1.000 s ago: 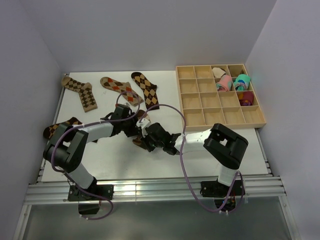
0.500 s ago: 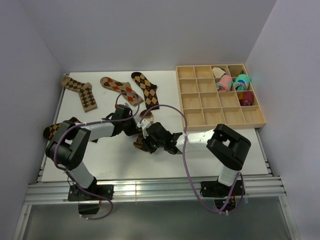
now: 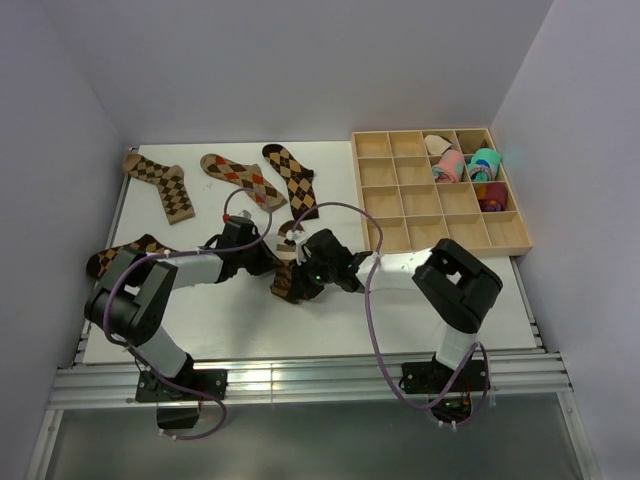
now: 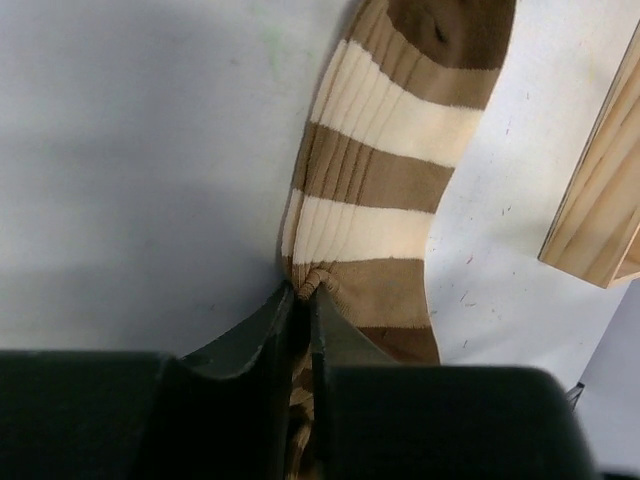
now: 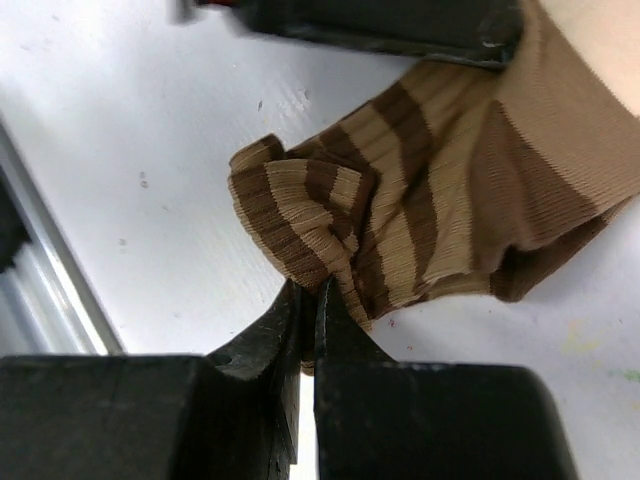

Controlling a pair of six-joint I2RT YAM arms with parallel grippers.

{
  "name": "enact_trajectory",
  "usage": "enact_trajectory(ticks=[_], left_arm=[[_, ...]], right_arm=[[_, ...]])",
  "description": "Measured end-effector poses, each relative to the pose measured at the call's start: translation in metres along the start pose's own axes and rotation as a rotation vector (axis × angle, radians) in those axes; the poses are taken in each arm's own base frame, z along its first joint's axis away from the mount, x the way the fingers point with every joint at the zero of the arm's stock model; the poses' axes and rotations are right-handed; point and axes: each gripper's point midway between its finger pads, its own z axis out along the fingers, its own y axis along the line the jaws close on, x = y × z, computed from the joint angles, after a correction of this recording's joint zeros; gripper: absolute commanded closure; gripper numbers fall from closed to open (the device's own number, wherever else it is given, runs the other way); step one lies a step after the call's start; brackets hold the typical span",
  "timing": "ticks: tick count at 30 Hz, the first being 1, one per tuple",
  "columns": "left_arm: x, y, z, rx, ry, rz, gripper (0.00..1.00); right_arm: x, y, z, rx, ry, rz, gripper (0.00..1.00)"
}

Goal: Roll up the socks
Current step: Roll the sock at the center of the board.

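While the left pincer nips the striped sock, the right pincer clamps its bunched end. It lies on the bench.

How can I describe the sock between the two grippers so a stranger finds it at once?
Look at the white table, left of the wooden tray. Near its middle lies the striped sock, partly bunched. It alone has brown and cream bands; the other socks show argyle diamonds.

Your left arm and right arm have white links, black joints and purple cables; your left tool and right tool are black.
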Motion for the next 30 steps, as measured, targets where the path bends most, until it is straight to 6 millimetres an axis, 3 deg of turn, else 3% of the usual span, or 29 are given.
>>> enact_trajectory(ticks=[5,9,12,21,26,30], left_arm=[[0.001,0.005,-0.010,0.016,-0.022,-0.020,0.63],[-0.004,0.007,-0.022,0.021,-0.066,-0.037,0.33],[-0.006,0.010,-0.036,0.016,-0.097,-0.044,0.21],[-0.001,0.019,-0.081,0.040,-0.184,-0.123,0.18],[0.030,0.035,-0.089,0.050,-0.148,-0.205,0.17],[0.053,0.037,-0.087,0.050,-0.097,-0.251,0.18]], right_arm=[[-0.002,-0.004,0.003,-0.098,0.053,0.108,1.00],[-0.002,0.001,0.007,-0.174,0.101,0.173,1.00],[-0.001,0.002,0.007,-0.206,0.136,0.211,1.00],[0.001,0.005,0.008,-0.261,0.204,0.312,1.00],[0.002,0.004,0.007,-0.275,0.217,0.376,1.00],[0.001,0.003,0.008,-0.277,0.223,0.421,1.00]])
